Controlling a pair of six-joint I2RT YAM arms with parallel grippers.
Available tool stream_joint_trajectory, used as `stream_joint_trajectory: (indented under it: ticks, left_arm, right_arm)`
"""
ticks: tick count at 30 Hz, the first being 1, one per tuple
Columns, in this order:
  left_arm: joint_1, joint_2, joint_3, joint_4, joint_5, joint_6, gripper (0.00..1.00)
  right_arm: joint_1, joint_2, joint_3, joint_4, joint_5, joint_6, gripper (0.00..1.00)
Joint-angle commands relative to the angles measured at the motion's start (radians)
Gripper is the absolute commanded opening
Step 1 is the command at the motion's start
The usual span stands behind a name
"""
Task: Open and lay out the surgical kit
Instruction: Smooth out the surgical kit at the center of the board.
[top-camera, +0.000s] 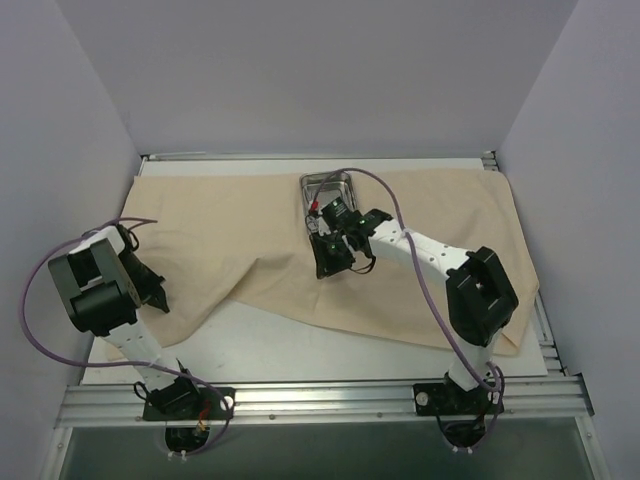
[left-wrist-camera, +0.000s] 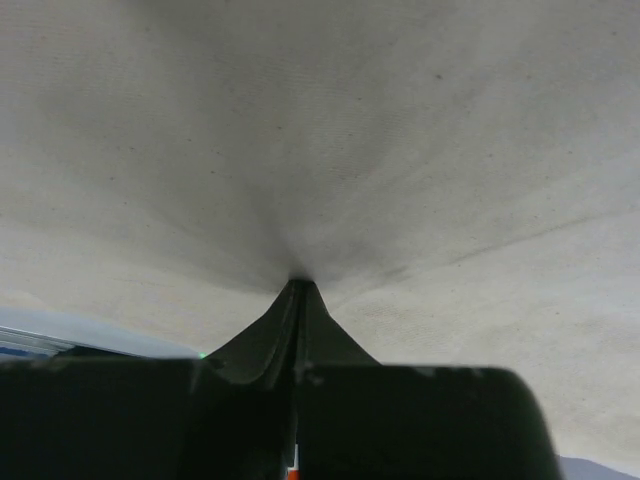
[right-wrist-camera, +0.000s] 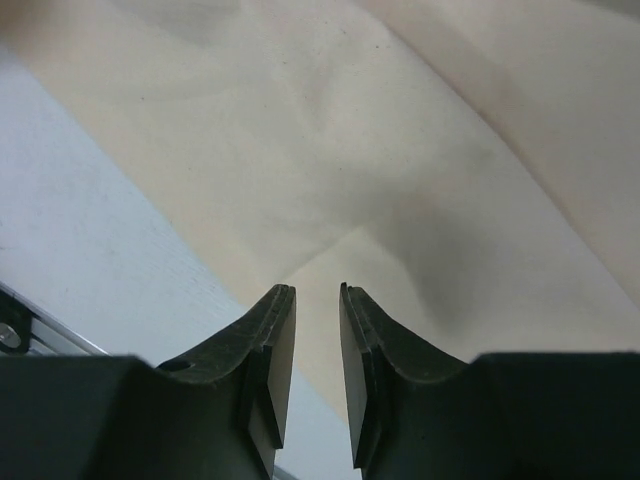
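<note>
Tan cloth (top-camera: 240, 230) pinched in closed left fingers (left-wrist-camera: 297, 292); pull outward low, steady, flatten fold. Right fingers (right-wrist-camera: 280, 330) slightly parted, empty; keep clear of tray (top-camera: 325, 187).

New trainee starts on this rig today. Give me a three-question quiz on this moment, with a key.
1. True or false: the right fingers are clamped on the cloth.
2. Fill in: the left fingers are shut on the ____.
3. The steel tray sits: A) on the cloth, near its far edge; B) on bare table by the arm bases; C) between the left fingers.
Key: 1 false, they stand apart with nothing between them; 2 cloth; 3 A.
</note>
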Motion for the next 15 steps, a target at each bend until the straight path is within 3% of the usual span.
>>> stream_joint_trajectory:
  ticks: [1, 8, 15]
  left_arm:
    - [0.011, -0.065, -0.012, 0.030, -0.041, -0.014, 0.03]
    - [0.011, -0.193, -0.007, 0.030, -0.038, -0.026, 0.09]
    - [0.011, -0.330, 0.025, 0.002, -0.038, -0.011, 0.10]
  right_arm:
    - [0.045, 0.059, -0.045, 0.100, -0.015, 0.015, 0.25]
    - [0.146, 0.184, -0.108, 0.200, 0.132, 0.041, 0.02]
    - [0.195, 0.159, -0.243, 0.206, 0.192, 0.082, 0.01]
